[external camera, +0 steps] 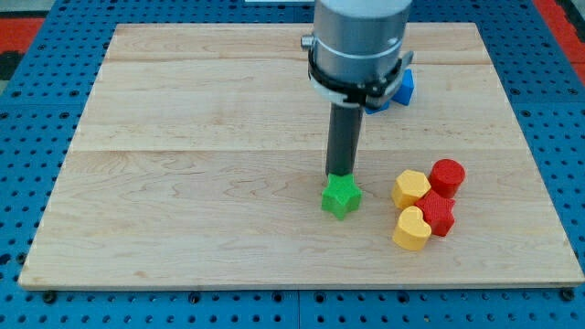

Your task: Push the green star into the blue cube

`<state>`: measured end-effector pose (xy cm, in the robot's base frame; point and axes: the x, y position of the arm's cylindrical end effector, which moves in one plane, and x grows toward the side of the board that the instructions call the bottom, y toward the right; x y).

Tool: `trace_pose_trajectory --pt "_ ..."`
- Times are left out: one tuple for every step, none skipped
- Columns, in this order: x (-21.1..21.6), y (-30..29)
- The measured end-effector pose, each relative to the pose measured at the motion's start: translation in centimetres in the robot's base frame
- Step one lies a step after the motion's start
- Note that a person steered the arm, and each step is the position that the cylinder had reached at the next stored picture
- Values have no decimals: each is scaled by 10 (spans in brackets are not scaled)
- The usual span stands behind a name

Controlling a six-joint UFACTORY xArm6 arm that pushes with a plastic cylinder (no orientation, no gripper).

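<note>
The green star [341, 196] lies on the wooden board [183, 183], right of the middle and toward the view's bottom. My tip [340, 175] sits at the star's top edge, touching it or nearly so. The blue cube [404, 87] is toward the view's top right, mostly hidden behind the arm's grey body [358, 41]; only its lower part shows. The star is well below and left of the cube.
To the right of the star is a cluster: a yellow block [410, 188], a red cylinder [447, 175], a red block [438, 214] and a yellow heart-like block [411, 229]. The board lies on a blue pegboard [27, 110].
</note>
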<state>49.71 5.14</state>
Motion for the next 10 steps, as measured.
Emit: trace_pose_trajectory --pt "9 0" --pt "7 0" --pt "-48 0" --pt "-116 0" --pt "-179 0" --pt "-209 0" --pt "-209 22" --pt "-209 31" --pt "-204 31" --pt "-177 31"
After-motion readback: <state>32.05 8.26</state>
